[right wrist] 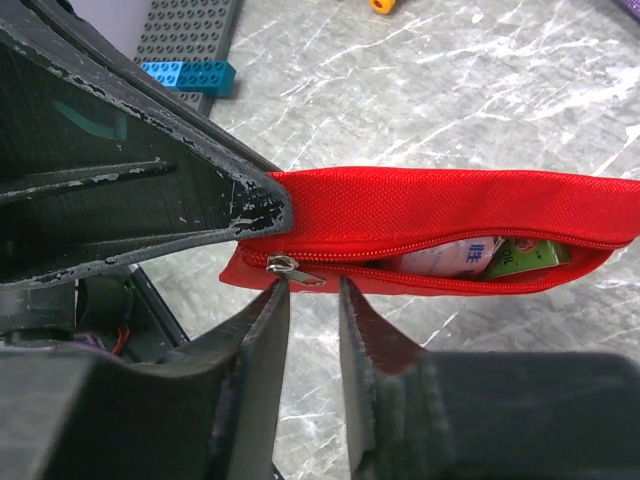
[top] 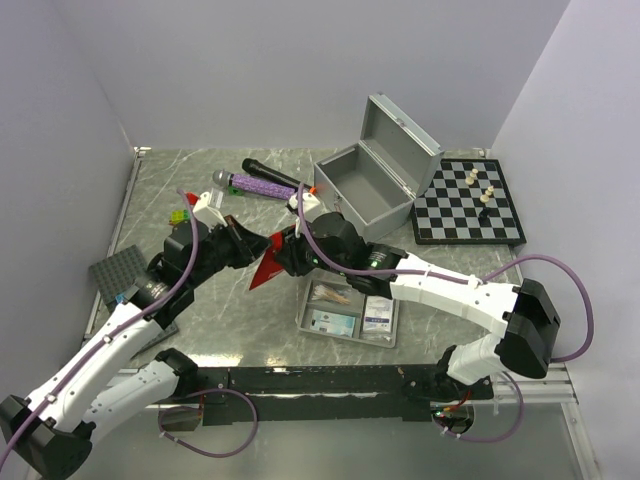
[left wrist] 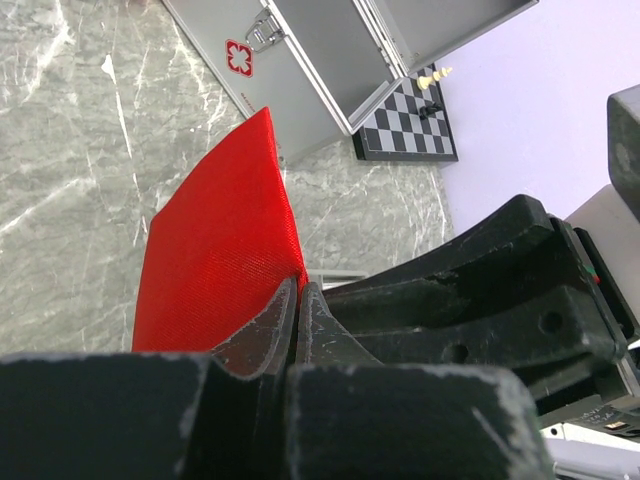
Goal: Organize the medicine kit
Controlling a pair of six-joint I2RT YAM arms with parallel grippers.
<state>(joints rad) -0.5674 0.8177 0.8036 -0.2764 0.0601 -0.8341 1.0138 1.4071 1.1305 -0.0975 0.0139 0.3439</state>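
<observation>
The red pouch (top: 268, 270) hangs in the air between my two grippers, above the table left of the grey divided tray (top: 304, 322). My left gripper (left wrist: 298, 290) is shut on one corner of the pouch (left wrist: 220, 250). In the right wrist view the pouch (right wrist: 450, 215) is partly unzipped, with small medicine packets (right wrist: 480, 256) showing inside. My right gripper (right wrist: 312, 292) is open just below the metal zipper pull (right wrist: 296, 269), which lies by the left fingertip. The silver-grey case (top: 375, 185) stands open at the back. The tray holds a few medicine packets (top: 377, 315).
A chessboard (top: 470, 203) with several pieces lies right of the case. A dark grey studded plate (top: 118, 276) lies at the left edge, with a blue brick (right wrist: 186, 75) on it. A black microphone (top: 268, 172) and a purple rod (top: 260, 187) lie at the back.
</observation>
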